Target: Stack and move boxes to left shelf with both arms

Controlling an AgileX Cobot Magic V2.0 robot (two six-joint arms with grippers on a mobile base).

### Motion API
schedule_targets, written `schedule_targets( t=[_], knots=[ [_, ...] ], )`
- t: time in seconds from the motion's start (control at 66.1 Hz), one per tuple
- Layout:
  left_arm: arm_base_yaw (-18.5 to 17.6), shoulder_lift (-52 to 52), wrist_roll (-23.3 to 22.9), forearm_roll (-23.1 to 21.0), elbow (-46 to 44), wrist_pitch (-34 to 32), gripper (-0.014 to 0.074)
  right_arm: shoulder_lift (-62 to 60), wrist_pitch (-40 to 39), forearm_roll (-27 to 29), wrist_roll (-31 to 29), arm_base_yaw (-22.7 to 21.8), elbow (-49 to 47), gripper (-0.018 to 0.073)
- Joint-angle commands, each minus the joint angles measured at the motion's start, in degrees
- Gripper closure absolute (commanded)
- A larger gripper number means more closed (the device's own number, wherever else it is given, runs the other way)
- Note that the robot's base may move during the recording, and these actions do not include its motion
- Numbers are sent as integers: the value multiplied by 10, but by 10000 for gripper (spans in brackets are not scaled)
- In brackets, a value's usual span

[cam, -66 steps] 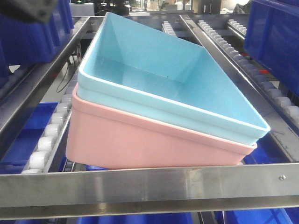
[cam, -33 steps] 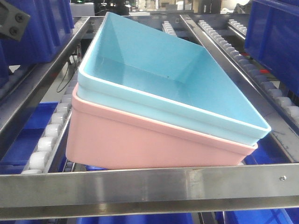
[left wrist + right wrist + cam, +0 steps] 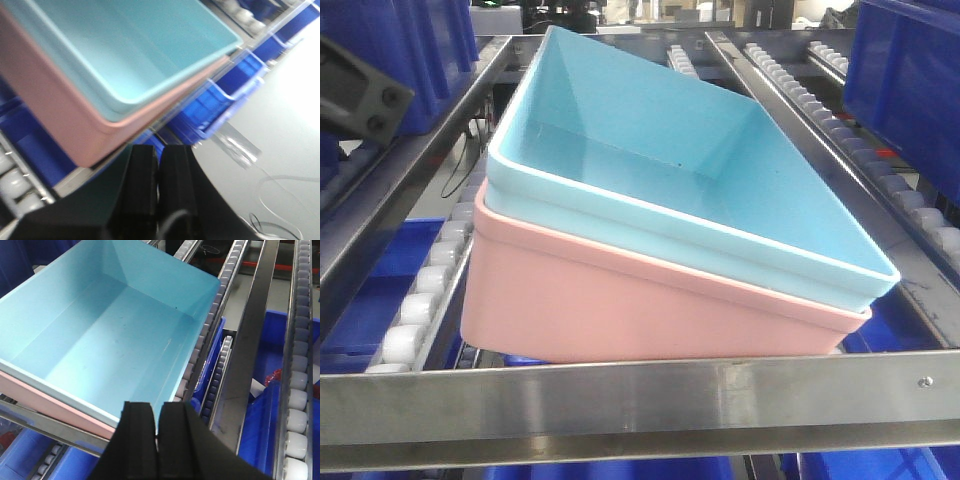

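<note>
The light blue box (image 3: pixel 660 150) sits nested inside the salmon pink box (image 3: pixel 620 310). The stack rests skewed on a roller lane of the left shelf (image 3: pixel 620 395), behind its front steel rail. In the left wrist view my left gripper (image 3: pixel 158 150) is shut and empty, just below the stack's near corner, with the pink box (image 3: pixel 55 110) and blue box (image 3: pixel 130 45) above it. My right gripper (image 3: pixel 156 407) is shut and empty in front of the blue box's (image 3: pixel 110 325) near rim. A dark part of my left arm (image 3: pixel 360 95) shows at the front view's left edge.
Dark blue bins stand on the neighbouring lanes at left (image 3: pixel 410 50) and right (image 3: pixel 910 80), and more sit on the level below (image 3: pixel 270 405). Rows of white rollers (image 3: pixel 420 300) and steel rails flank the stack. Grey floor (image 3: pixel 280 125) lies beyond the shelf.
The dark part of my left arm at the upper left has moved down along the frame's left edge. The stacked boxes have stayed where they are.
</note>
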Motion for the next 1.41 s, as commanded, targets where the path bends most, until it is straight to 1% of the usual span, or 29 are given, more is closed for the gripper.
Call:
schedule_targets(
  t=[0.0,0.03,0.076,0.181,0.257,0.333,0.454,0.559,0.605,0.756,0.771,0.786,0.816,0.907,0.968,1.028,1.058,1.391],
  knots=[
    [9,-38,142,-123,1,-49,605,2,-50,-10,-7,1,-16,505],
    [14,-52,180,-143,11,-56,605,2,-50,-10,-7,1,-16,505],
    [24,-82,208,-159,38,-78,605,2,-50,-10,-7,1,-16,505],
    [50,-159,211,-163,111,-129,605,2,-50,-10,-7,1,-16,505],
    [82,-227,211,-169,165,-149,605,2,-50,-10,-7,1,-16,505],
    [135,-306,211,-177,226,-156,605,2,-50,-10,-7,1,-16,505],
    [212,-402,211,-179,278,-157,605,2,-50,-10,-7,1,-16,505],
    [294,-469,211,-179,310,-161,605,2,-50,-10,-7,1,-16,505],
    [336,-487,211,-179,321,-169,605,2,-50,-10,-7,1,-16,505],
    [468,-486,211,-179,340,-205,605,2,-49,-10,-7,1,-16,505],
    [477,-486,211,-179,343,-210,605,2,-49,-10,-7,1,-16,505],
    [495,-486,211,-179,344,-217,605,2,-49,-10,-7,1,-16,505],
    [520,-486,211,-179,349,-229,605,2,-49,-10,-7,1,-16,505],
    [567,-486,211,-179,363,-275,605,2,-49,-10,-7,1,-16,505],
    [586,-487,211,-179,378,-307,605,2,-49,-10,-7,1,-16,505],
    [595,-487,210,-179,395,-348,605,2,-49,-10,-7,1,-16,505],
    [595,-487,210,-179,393,-331,605,2,-49,-10,-7,1,-16,505],
    [594,-487,210,-179,394,-329,606,2,-50,-10,-7,1,-16,505]
  ],
)
